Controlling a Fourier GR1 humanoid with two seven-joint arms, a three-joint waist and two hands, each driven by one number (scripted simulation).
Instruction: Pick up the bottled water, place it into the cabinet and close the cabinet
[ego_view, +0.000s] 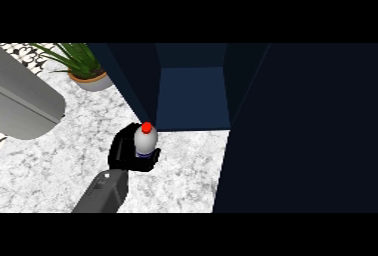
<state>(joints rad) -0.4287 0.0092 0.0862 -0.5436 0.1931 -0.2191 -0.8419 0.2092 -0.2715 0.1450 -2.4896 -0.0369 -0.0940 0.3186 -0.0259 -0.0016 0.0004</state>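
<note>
Only 1 hand is in view: the left hand (122, 150), black, at the end of a grey forearm (100, 196) that comes up from the lower edge. Its fingers are curled round the bottled water (146, 142). The bulk of the hand lies on the side of the bottle away from the cabinet (190, 95), and more black fingers wrap under the bottle's lower end.

The bottle is pale with a red cap (146, 127) and a dark band low on its body. Its long axis runs from the robot's side toward the cabinet, with the cap at the far end pointing at the cabinet's front. From this steep angle I cannot tell whether it stands upright or leans.

The bottle is still outside the cabinet, just in front of its opening, with the cap right at the lower front corner of the cabinet's left wall. I cannot tell whether it touches the bench (59, 170) or hangs over it.

The cabinet is dark navy and stands open, showing a lighter blue inside. A broad dark panel (303, 130), which looks like the cabinet's open door, fills the view to the cabinet's right.

To the cabinet's left, near its far corner, is a potted plant (83, 65) with long green leaves in a grey pot. Further left of the cabinet lies a large grey rounded object (29, 100) that I cannot identify. The bench is white marbled stone.
</note>
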